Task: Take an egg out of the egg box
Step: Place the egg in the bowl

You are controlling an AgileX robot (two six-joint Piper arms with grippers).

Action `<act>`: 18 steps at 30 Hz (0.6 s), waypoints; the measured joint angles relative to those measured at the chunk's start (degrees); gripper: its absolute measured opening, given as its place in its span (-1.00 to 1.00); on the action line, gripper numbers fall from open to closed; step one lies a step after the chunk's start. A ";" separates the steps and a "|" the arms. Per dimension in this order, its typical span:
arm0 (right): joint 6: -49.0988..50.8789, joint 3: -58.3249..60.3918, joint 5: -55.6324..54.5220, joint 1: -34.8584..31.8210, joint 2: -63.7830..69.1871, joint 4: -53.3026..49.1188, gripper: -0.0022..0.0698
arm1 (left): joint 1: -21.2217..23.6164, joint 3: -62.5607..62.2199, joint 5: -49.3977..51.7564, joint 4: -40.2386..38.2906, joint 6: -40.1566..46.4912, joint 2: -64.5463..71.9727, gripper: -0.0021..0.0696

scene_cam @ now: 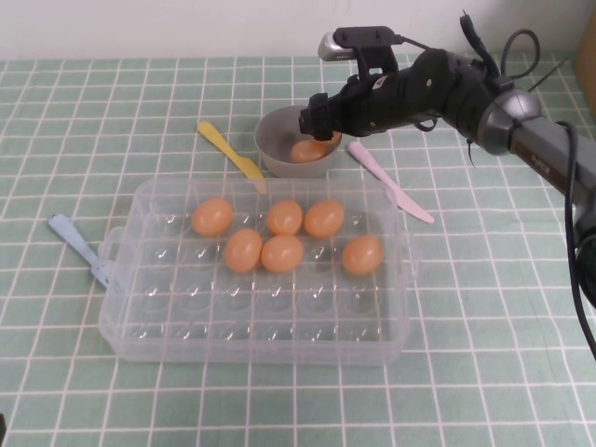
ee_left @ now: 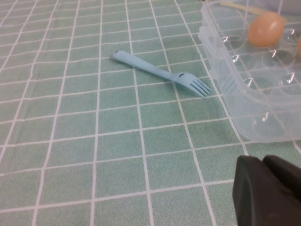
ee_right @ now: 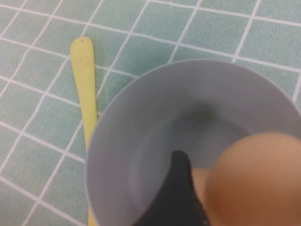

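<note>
The clear egg box [scene_cam: 261, 326] sits mid-table with several orange-tan eggs in its far rows, such as one [scene_cam: 282, 253] in the middle. My right gripper [scene_cam: 321, 126] hangs over the grey bowl [scene_cam: 270, 140] behind the box, shut on an egg [scene_cam: 331, 140]. In the right wrist view that egg [ee_right: 256, 181] fills the jaws beside one black finger [ee_right: 181, 188], above the bowl [ee_right: 155, 117]. Another egg [scene_cam: 304, 151] lies in the bowl. My left gripper [ee_left: 270, 193] is shut and empty, low over the table near the box's left corner [ee_left: 244, 94].
A yellow knife [scene_cam: 231, 152] lies left of the bowl. A pink knife [scene_cam: 389, 182] lies right of it. A blue fork [scene_cam: 79, 247] lies by the box's left handle and shows in the left wrist view [ee_left: 162, 73].
</note>
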 joint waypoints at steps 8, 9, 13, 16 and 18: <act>-0.13 0.00 0.09 0.00 0.00 0.12 0.57 | 0.00 0.00 0.00 0.00 0.00 0.00 -0.95; -0.13 0.00 0.09 0.00 0.00 0.12 0.57 | 0.00 0.00 0.00 0.00 0.00 0.00 -0.95; -0.17 0.00 0.77 0.00 -0.38 -0.18 0.57 | 0.00 0.00 0.00 0.00 0.00 0.00 -0.95; -0.17 0.00 3.06 0.00 -1.79 -2.45 0.55 | 0.00 0.00 0.00 0.00 0.00 0.00 -0.95; -0.17 0.00 5.30 0.00 -3.41 -3.96 0.47 | 0.00 0.00 0.00 0.00 0.00 0.00 -0.95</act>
